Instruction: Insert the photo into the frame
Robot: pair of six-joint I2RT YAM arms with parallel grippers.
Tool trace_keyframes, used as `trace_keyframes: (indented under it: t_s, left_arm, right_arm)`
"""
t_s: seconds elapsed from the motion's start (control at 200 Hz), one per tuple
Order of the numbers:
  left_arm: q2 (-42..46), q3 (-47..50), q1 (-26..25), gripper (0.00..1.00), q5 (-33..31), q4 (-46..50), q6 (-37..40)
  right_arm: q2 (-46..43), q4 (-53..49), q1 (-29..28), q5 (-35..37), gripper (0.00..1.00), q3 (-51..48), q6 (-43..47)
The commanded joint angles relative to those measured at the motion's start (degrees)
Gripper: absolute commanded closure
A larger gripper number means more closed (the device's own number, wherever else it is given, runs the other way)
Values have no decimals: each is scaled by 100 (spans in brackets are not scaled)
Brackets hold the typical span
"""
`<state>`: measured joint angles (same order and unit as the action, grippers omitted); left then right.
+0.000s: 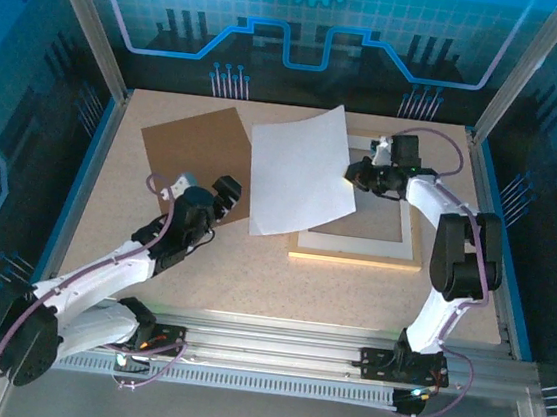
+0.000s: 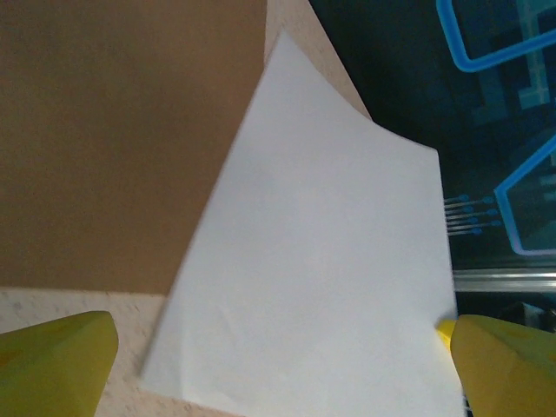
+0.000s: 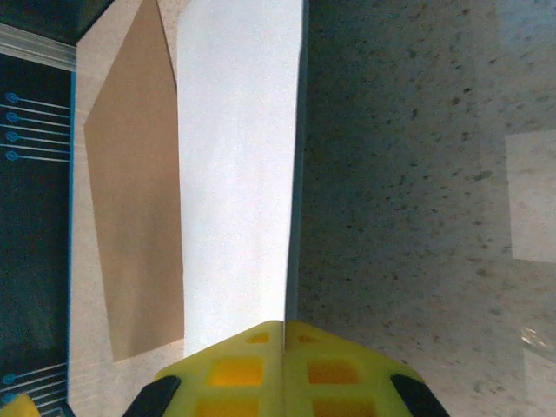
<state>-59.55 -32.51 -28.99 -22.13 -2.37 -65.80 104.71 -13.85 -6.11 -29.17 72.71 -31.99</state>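
Beige speckled desk (image 1: 251,276). Rectangular white-backed photo sheet (image 1: 298,171) hangs tilted mid-picture, edge pinched by the closed right claw (image 1: 352,175); left claw (image 1: 226,193) gapes empty. Thin light wooden frame (image 1: 353,258) right-centre, not yet filled.

From my station I see a brown backing board (image 1: 196,154) lying flat on the speckled beige table (image 1: 250,286), towards its far left. A white mat border (image 1: 355,243) lies flat on the right half. Dark walls (image 1: 309,31) printed with a blue circuit pattern surround the table, and an aluminium rail (image 1: 284,335) runs along its near edge.
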Motion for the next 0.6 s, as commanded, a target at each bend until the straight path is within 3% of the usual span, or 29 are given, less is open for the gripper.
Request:
trace_keyframes:
  t_s: [0.0, 0.185, 0.595]
  left_arm:
    - [-173, -322, 334, 1, 544, 192, 1144]
    - [-1085, -1056, 472, 1, 1294, 132, 2053]
    - [-2784, -1579, 595, 1, 2344, -853, 2168]
  right_arm:
    - [-241, -1121, 143, 13, 100, 208, 798]
    - [-620, -1162, 372, 306, 100, -143, 940]
    - [-1207, -1424, 763, 832, 100, -688, 1461]
